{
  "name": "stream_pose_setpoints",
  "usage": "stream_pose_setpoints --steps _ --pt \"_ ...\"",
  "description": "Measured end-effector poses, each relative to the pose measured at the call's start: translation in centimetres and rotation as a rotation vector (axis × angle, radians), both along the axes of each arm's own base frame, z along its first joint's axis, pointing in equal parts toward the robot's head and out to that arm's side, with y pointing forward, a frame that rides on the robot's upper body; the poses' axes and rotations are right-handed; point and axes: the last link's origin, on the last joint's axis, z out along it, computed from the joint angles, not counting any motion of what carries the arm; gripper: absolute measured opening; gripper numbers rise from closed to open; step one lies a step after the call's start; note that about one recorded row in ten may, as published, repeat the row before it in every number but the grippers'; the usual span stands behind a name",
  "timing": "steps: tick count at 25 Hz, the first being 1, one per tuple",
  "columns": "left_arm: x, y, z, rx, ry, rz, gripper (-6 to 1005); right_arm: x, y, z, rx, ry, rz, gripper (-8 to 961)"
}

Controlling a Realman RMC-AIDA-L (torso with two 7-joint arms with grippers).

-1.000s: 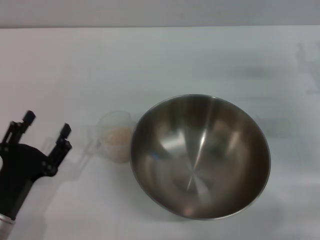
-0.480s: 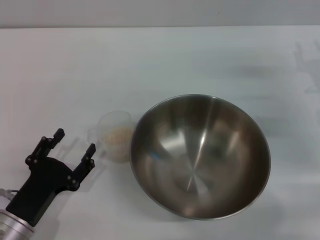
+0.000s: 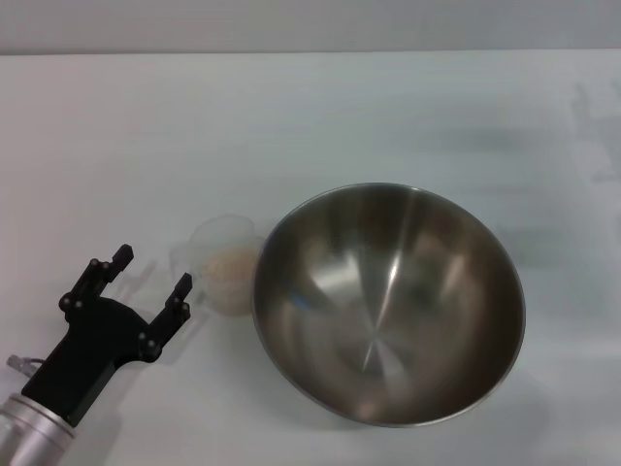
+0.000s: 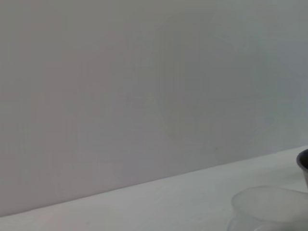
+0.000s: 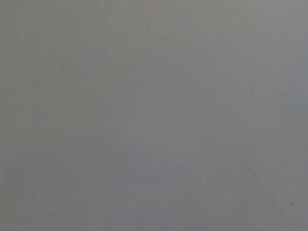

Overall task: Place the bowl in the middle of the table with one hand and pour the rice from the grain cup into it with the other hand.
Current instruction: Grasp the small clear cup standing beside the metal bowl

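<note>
The large steel bowl (image 3: 388,301) sits on the white table (image 3: 291,116), right of centre, and holds nothing. The small clear grain cup (image 3: 222,264) stands upright against the bowl's left side, with pale rice (image 3: 231,266) in it. My left gripper (image 3: 152,270) is open and empty just left of the cup, fingers pointing toward it. The cup's rim (image 4: 269,202) and the bowl's edge (image 4: 303,161) show in the left wrist view. The right gripper is out of view; the right wrist view shows only blank grey.
A grey wall (image 3: 310,24) runs behind the table's far edge. Bare tabletop lies behind and to the right of the bowl.
My left gripper has moved right and toward the cup, staying open. The bowl and the cup have not moved.
</note>
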Motion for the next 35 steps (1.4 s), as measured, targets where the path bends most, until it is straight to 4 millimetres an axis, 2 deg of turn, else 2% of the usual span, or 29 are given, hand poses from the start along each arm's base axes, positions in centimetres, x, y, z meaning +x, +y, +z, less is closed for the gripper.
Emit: stream_pose_setpoints --steps 9,18,29,35 --pt "-0.3 1.5 0.2 0.014 0.022 0.026 751 0.0 -0.2 -0.2 -0.003 0.004 0.0 491" --pt "-0.4 2.0 0.7 0.039 0.02 0.04 751 0.0 -0.2 -0.4 -0.007 0.007 -0.004 491" --pt "0.4 2.8 0.5 0.052 -0.011 0.042 750 -0.4 0.1 -0.6 -0.013 0.006 0.007 491" --pt "0.4 3.1 0.3 0.046 -0.008 0.051 711 -0.6 0.3 -0.6 -0.013 0.005 0.012 491"
